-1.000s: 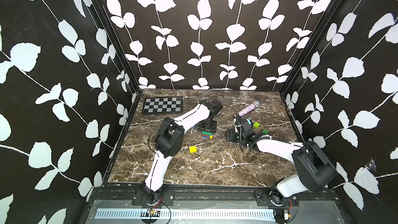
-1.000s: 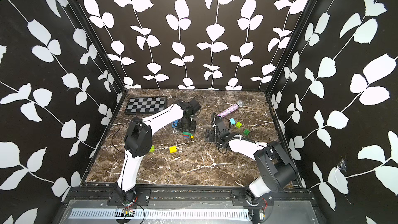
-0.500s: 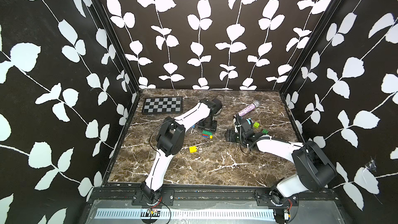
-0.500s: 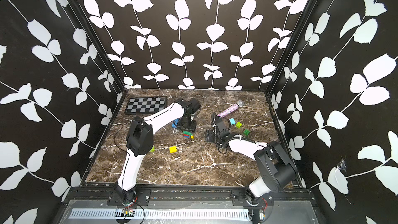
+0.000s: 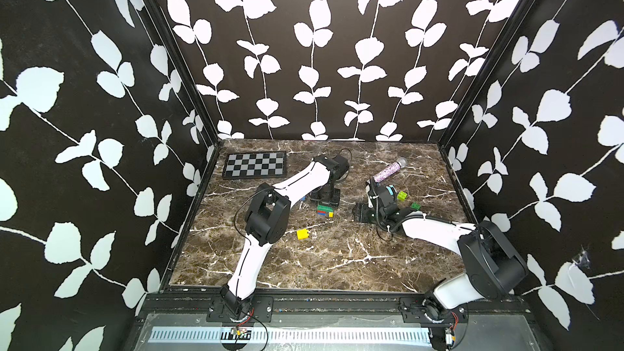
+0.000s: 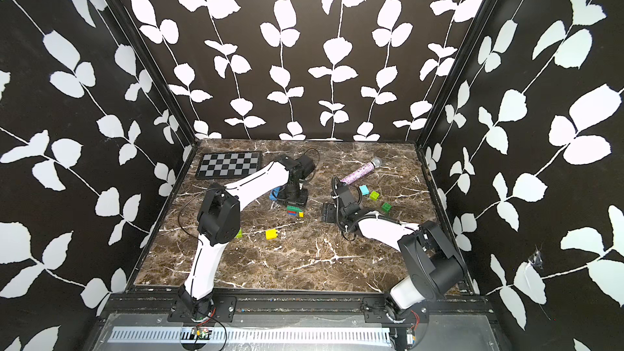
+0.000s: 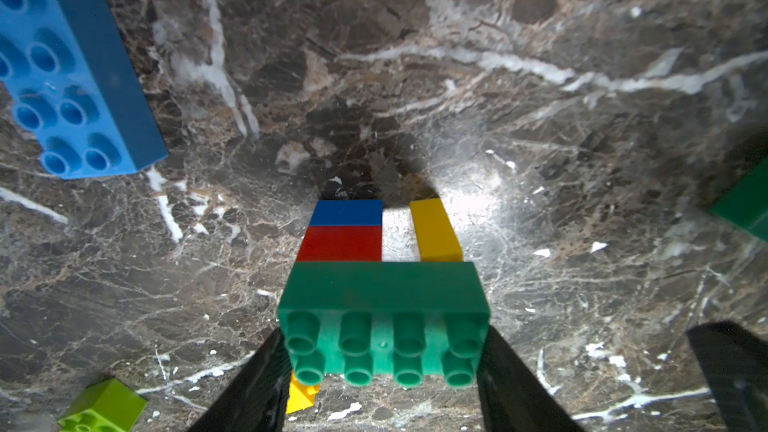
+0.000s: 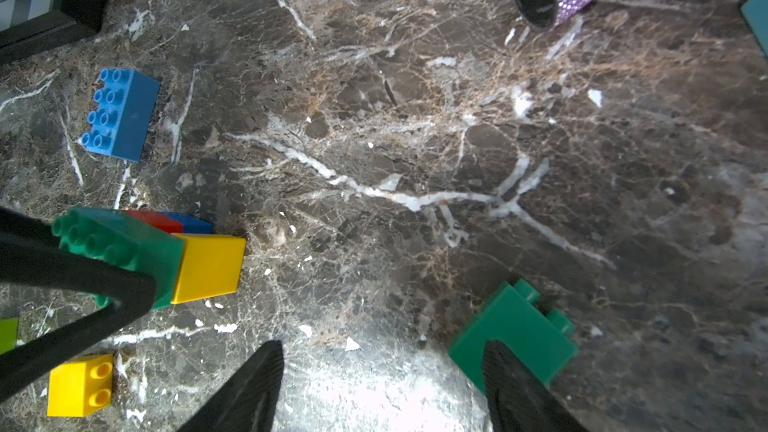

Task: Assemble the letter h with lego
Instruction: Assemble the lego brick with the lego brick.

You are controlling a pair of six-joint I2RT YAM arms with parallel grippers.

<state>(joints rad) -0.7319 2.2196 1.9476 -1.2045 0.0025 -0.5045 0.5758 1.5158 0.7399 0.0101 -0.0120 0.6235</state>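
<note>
A lego assembly [image 7: 382, 297] has a dark green brick across a red and blue stack and a yellow brick. It shows in both top views [image 5: 325, 211] [image 6: 294, 211] mid-table and in the right wrist view [image 8: 166, 259]. My left gripper [image 7: 382, 367] is shut on the green brick's two ends, reaching down from above [image 5: 325, 197]. My right gripper [image 8: 382, 388] stands open over bare marble to the assembly's right [image 5: 363, 212], apart from it. A loose dark green brick [image 8: 515, 326] lies against one of its fingers.
Loose bricks lie around: yellow [image 5: 303, 234], blue [image 7: 75, 72], lime [image 5: 401, 195], dark green [image 5: 415, 206], light blue [image 6: 363, 190] and another lime one [image 6: 239, 234] by the left arm. A purple microphone [image 5: 388, 171] and a chequered board [image 5: 255, 164] sit at the back.
The left arm's elbow has shifted slightly. Both grippers stay where they were, the left still holding the assembly.
</note>
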